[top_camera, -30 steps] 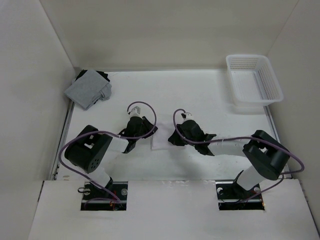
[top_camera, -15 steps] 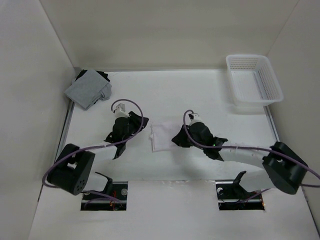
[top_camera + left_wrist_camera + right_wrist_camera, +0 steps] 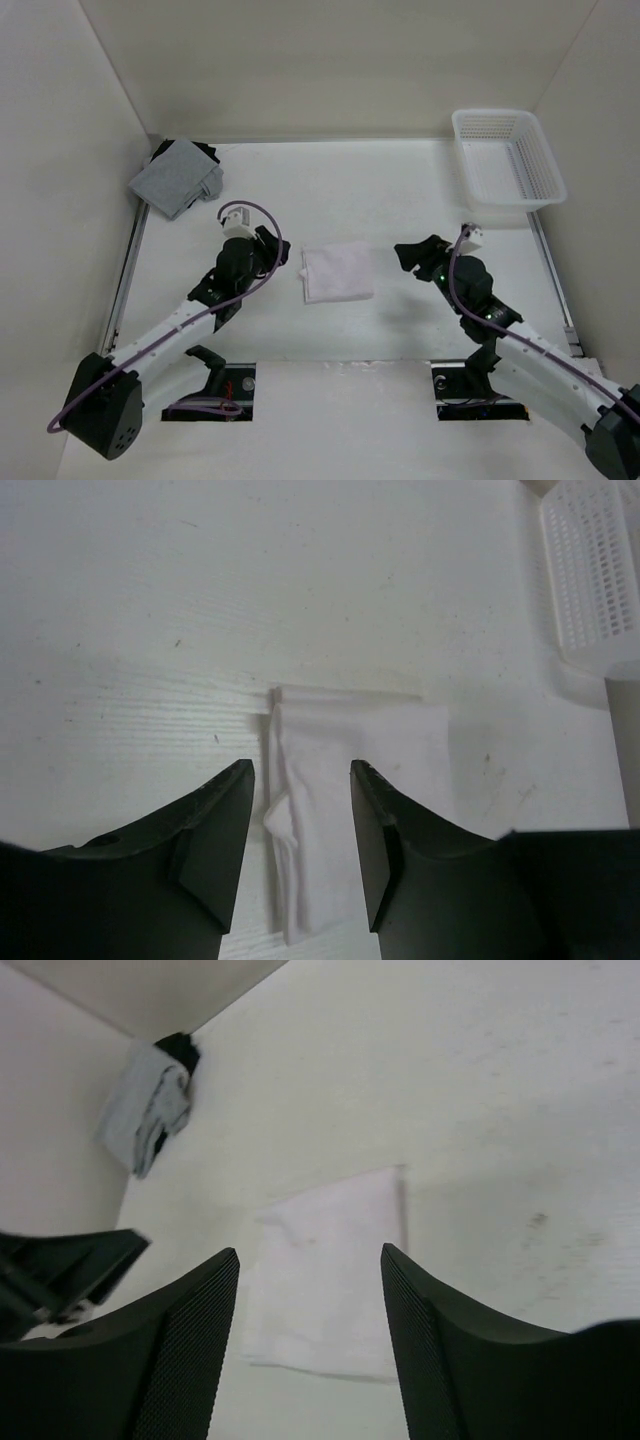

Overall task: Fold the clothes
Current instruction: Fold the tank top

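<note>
White tank top (image 3: 338, 272) lies folded square at the centre of the counter (image 3: 400, 190), left tool (image 3: 300, 767) at its 9 o'clock, right tool (image 3: 308, 1251) at 3. Both are spread, empty and clear of it, so the fold looks done. Grey garment (image 3: 178, 178) is parked far at 11.

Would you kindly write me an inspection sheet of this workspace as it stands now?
Surface: white table, a few faint specks.
Job's things: white tank top lies folded into a small rectangle, mid-table, between the arms.
Clutter: grey folded garment over dark cloth, far left corner; empty white basket, far right.
End effectors: left end effector and right end effector both open, holding nothing, clear of the top.
Cables: left purple cable and right purple cable loop above the wrists, off the cloth.
Surroundings: plain white walls on three sides.
</note>
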Available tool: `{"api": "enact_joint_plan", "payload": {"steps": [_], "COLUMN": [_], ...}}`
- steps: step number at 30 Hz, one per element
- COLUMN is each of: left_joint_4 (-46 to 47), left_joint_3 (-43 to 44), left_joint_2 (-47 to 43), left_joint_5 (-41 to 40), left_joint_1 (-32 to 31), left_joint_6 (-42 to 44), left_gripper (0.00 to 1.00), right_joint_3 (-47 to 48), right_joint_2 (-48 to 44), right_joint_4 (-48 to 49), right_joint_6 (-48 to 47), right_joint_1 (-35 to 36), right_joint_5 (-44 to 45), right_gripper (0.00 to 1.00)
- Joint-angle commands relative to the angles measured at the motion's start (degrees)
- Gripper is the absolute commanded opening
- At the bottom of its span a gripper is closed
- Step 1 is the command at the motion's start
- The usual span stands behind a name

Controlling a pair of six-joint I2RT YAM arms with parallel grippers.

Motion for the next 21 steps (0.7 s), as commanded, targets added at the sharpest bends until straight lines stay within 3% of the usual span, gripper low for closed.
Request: {"api": "enact_joint_plan", "payload": {"steps": [1,9,21], "left_joint_4": [-10.3,-13.4,-11.5], "left_joint_3": [4.1,0.6,1.7], "left_joint_2": [-4.9,-6.3,-2.1], "left_joint_5": [-2.6,-1.9,-1.9], "left_joint_1": [0.3,2.6,1.0], "left_joint_6": [2.5,-0.3,0.9], "left_gripper": [0.44,0.47,0.45], "right_joint_3": [-3.5,-10.7,-14.2], "right_joint_2": [-4.9,-11.9,-10.7], "right_joint_4": [-0.8,-2.9,0.2], "right_joint_6": [0.4,2.0,1.6], "right_joint_1": [-2.6,-7.2,-8.9], "right_joint_5": [5.6,10.1,10.1], "right_gripper": [0.66,0.71,0.71]}}
